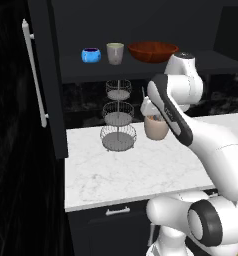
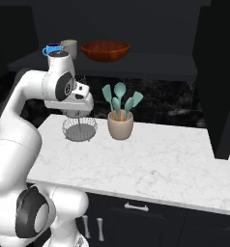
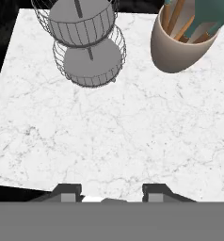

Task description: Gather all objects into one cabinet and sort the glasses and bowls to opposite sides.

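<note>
- Gripper (image 3: 111,190) hangs over bare marble worktop (image 3: 109,136), looking down. Jaws partly open, nothing between the tips.
- Nothing of the task's sits on the worktop below the hand; wire basket stand (image 3: 85,44) and beige crock (image 3: 180,42) of teal spatulas are off to the far side of the hand view.
- Task items are on the shelf (image 1: 141,72) of the black cabinet (image 1: 46,75), door swung open to the left with its white bar handle (image 1: 35,75) showing.
- Count on the shelf: one blue cup (image 1: 91,55), one grey-beige tumbler (image 1: 115,53), one reddish-brown bowl (image 1: 152,51). Two cups, one bowl visible.
- Orange mug: cannot find it in any view. Could be hidden behind the arm or off frame.
- Layout reads as sorted on purpose: cups close together at the left, bowl apart on their right. Bowl is far wider, so it gets its own stretch of shelf.
- Right base view agrees: blue cup (image 2: 51,48) and tumbler (image 2: 70,47) just beside each other, bowl (image 2: 105,50) to their right.
- Crock (image 2: 120,124) and stand (image 2: 79,129) stay on the worktop, not part of the job.
- Judgement: shelf nearly done; the mug is the open item.
</note>
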Tool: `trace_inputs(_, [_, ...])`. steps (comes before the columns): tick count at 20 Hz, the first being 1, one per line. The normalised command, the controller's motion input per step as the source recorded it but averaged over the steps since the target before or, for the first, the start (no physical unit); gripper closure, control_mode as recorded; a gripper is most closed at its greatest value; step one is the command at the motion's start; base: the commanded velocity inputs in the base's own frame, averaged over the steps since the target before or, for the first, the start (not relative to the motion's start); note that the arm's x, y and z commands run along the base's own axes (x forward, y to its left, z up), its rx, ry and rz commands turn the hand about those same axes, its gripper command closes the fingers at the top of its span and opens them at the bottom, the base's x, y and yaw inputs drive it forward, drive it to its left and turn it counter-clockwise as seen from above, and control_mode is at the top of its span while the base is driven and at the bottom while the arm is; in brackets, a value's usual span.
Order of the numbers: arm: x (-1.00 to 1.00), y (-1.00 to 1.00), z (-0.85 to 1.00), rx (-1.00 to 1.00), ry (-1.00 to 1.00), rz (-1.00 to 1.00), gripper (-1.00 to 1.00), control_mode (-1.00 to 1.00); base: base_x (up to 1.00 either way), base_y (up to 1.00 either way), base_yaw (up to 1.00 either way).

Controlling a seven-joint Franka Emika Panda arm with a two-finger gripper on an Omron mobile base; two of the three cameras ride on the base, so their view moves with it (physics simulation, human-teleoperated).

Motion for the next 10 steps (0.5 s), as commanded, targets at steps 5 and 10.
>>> trace_inputs(5, [-0.21,-0.12,-0.03,0.00,-0.05,0.00,-1.00,-1.00,0.00,0.00,0.00])
trace_inputs(10, [-0.28,-0.19,0.32,-0.04,-0.24,-0.02,-1.00,-1.00,0.00,0.00,0.00])
